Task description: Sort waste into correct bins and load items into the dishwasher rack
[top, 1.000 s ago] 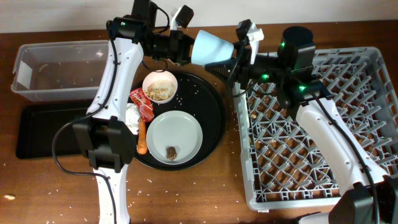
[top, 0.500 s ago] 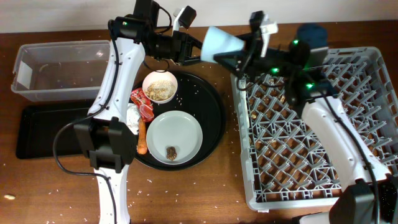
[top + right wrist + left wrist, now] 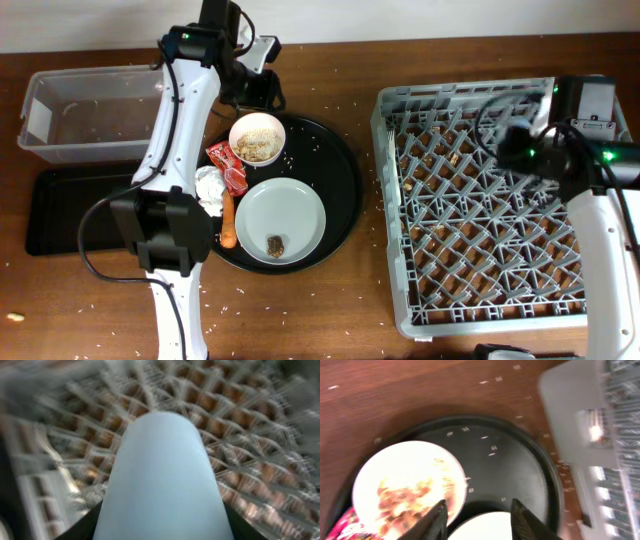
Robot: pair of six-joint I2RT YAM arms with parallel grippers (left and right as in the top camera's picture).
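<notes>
A second ago both arms met above the far side of the wooden counter (image 3: pixel 340 320), passing the small light blue plastic cup (image 3: pixel 162 480) between them. Now they are well apart. My right fingers (image 3: pixel 82 529) grasp the cup. It fills the right wrist view, blurred, above the lattice floor of the large square grey plastic dishwasher rack (image 3: pixel 480 240). From overhead the arm hides it. My left fingers (image 3: pixel 437 520) are released and empty. They hover above the large round black tray (image 3: pixel 340 170), over the small cream-white round bowl (image 3: pixel 257 137) of food scraps and the pale grey round plate (image 3: pixel 283 220). I judge the handover done and the cup ready to be loaded. The bowl, plate and waste are not yet dealt with.
</notes>
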